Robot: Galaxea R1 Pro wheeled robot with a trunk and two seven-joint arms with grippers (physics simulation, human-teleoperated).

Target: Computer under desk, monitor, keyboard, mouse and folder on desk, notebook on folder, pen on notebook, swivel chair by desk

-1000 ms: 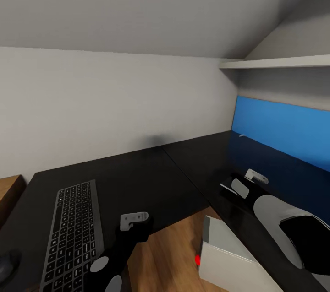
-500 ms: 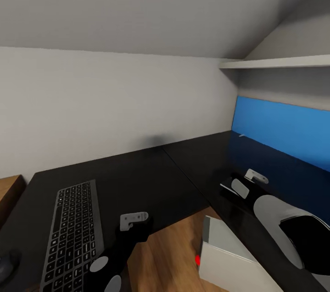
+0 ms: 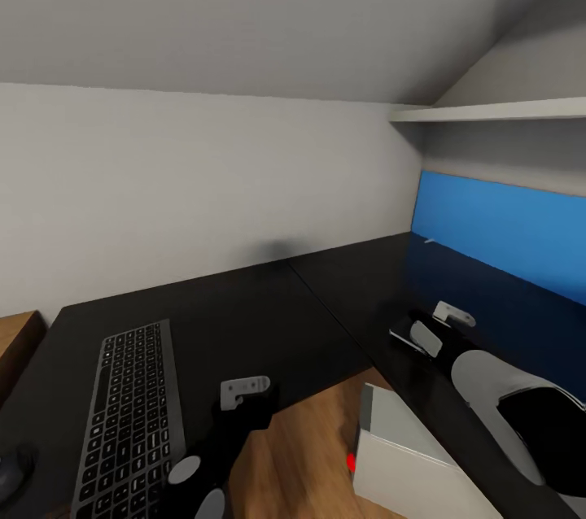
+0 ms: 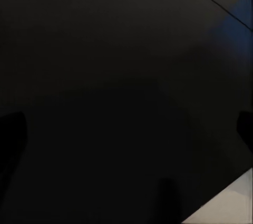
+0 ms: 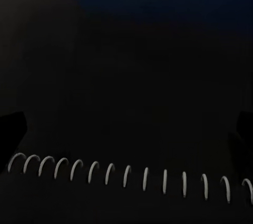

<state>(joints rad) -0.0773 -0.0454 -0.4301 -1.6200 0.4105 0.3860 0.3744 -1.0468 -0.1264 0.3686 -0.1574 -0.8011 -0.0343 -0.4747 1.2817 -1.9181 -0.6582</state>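
Status:
- The keyboard point(image 3: 130, 413) is flat on the desk point(image 3: 244, 316) at lower left of the head view. The mouse point(image 3: 12, 470) sits just beside it at the far left edge. I'd call both done.
- The computer point(image 3: 407, 446) is on the floor point(image 3: 309, 438) at lower right, red light facing you. It's tucked against the desk's right wing with its top partly out from under the edge. Probably fine.
- The notebook point(image 5: 126, 175) lies on the right wing, with its spiral rings directly ahead of your right gripper point(image 3: 443, 320). That gripper hovers low over it with fingers spread wide and grips nothing.
- The left gripper point(image 3: 244, 393) is also wide and empty, over bare desk near the inner corner.
- Left to do, by my read: monitor check, folder onto the desk by the mouse, notebook on the folder, pen on top, chair in.

Surroundings:
- A blue panel point(image 3: 505, 230) runs along the wall at right, under a white shelf point(image 3: 488, 111).
- A small whitish sliver at the panel's far corner may be the pen, but it's too small to be sure.
- Carrying the notebook to the mouse means crossing the whole desk. The keyboard lies in that lane and your left arm hangs over the gap, so move it clear first.
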